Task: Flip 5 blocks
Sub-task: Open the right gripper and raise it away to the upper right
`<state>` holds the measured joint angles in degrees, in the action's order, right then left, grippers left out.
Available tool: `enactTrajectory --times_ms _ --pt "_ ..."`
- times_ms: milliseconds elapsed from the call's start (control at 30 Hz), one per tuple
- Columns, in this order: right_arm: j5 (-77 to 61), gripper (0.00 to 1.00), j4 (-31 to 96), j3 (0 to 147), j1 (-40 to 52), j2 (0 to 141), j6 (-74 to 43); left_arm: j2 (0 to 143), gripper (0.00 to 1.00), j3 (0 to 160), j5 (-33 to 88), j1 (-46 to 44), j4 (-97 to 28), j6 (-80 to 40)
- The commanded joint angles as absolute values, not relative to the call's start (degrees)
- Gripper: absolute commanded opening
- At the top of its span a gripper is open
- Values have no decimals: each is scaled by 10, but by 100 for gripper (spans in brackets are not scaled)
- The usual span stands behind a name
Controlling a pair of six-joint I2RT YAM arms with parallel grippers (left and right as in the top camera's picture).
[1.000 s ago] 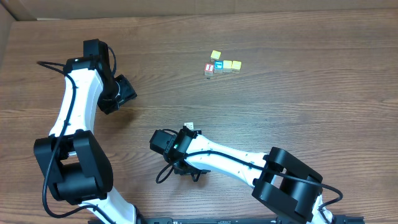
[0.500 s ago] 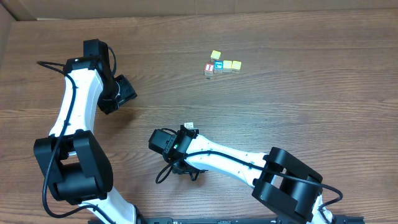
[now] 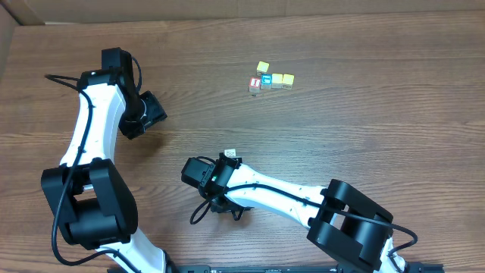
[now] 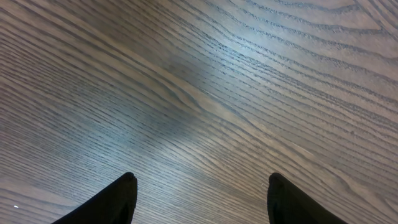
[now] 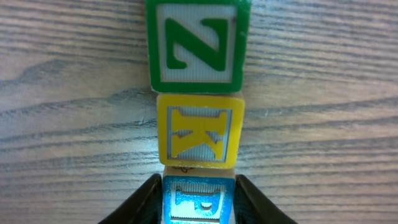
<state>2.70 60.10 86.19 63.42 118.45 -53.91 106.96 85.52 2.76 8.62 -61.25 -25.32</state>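
Observation:
The right wrist view shows three blocks in a touching row on the wood table: a green block with a Z (image 5: 194,43), a yellow block with a K (image 5: 199,130), and a blue block (image 5: 199,200) nearest the camera. My right gripper (image 5: 199,193) has a black finger (image 5: 140,202) pressed against each side of the blue block. In the overhead view the right arm (image 3: 208,178) covers this row; only a small white bit (image 3: 233,154) shows at its edge. My left gripper (image 4: 202,186) stands open over bare wood at the left (image 3: 148,114).
A cluster of small cubes lies at the back of the table: a yellow one (image 3: 262,67), a red-and-white one (image 3: 255,83), a blue one (image 3: 266,80) and two yellow ones (image 3: 283,80). Cardboard (image 3: 15,15) rises along the far left edge.
The right arm's wrist has edged very slightly left. The left arm and the cluster of cubes at the back have not moved.

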Motion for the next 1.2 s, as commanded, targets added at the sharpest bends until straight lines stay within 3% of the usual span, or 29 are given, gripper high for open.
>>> enactTrajectory --times_ms 0,100,333,567,633,733,767,800,867,1000,1033,1167 --pt "24 47 601 858 637 1180 -538 1076 60 863 24 83 -612 -253" --pt "24 56 601 858 636 1180 -535 1076 60 862 24 83 -612 -253" --pt "-34 63 603 910 609 1169 -443 1076 61 862 24 83 -612 -253" --pt "-57 68 655 970 495 1108 -350 1076 62 862 25 82 -619 -253" --pt "-57 72 673 970 454 1096 -332 1076 49 862 26 81 -618 -253" --pt "-57 80 701 970 386 1092 -301 1076 16 863 26 76 -614 -253" --pt "-57 82 705 970 365 1093 -288 1076 12 862 26 75 -612 -253" --pt "-57 91 715 968 320 1093 -260 1076 13 862 25 73 -608 -252" --pt "-57 100 721 968 277 1093 -236 1076 35 863 25 72 -606 -253" --pt "-57 100 726 968 208 1093 -233 1076 83 863 25 71 -608 -253" --pt "-57 100 726 968 193 1093 -233 1076 100 862 25 71 -611 -253" --pt "-57 100 723 968 139 1093 -233 1076 100 862 25 71 -611 -253"
